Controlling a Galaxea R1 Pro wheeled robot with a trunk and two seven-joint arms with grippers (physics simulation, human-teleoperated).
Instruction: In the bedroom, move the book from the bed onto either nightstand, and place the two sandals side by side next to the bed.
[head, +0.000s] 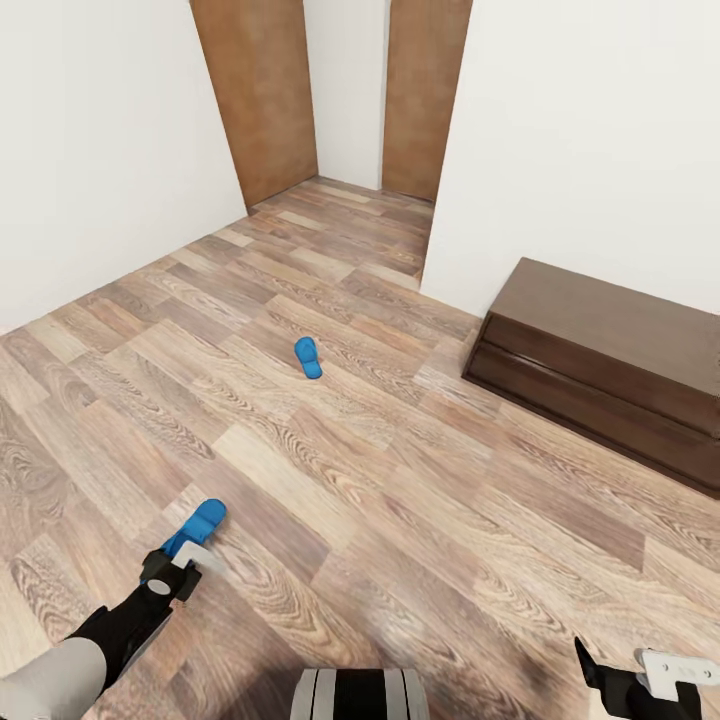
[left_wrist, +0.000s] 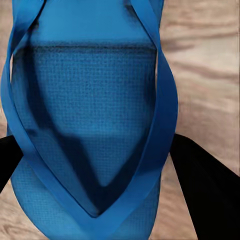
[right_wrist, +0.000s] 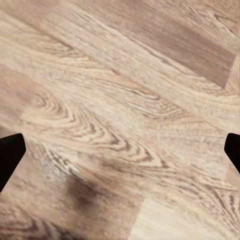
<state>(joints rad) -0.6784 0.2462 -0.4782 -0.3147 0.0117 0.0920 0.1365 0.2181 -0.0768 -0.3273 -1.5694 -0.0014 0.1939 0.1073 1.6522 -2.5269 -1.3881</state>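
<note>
Two blue sandals show in the head view: the far sandal lies flat on the wood-plank floor near frame centre, well apart from the near sandal at lower left, which sits in the left gripper. A dark low cabinet stands against the wall at right.

Left wrist view: the near sandal spans the frame, its V-shaped strap meeting at the toe post, dark fingers flanking its sole edges. By the look of it, it is light, bendy foam; the firmer sole rim seems a steadier hold than the soft strap.

Right wrist view: the right gripper hangs wide, holding nothing, over bare planks.
</note>
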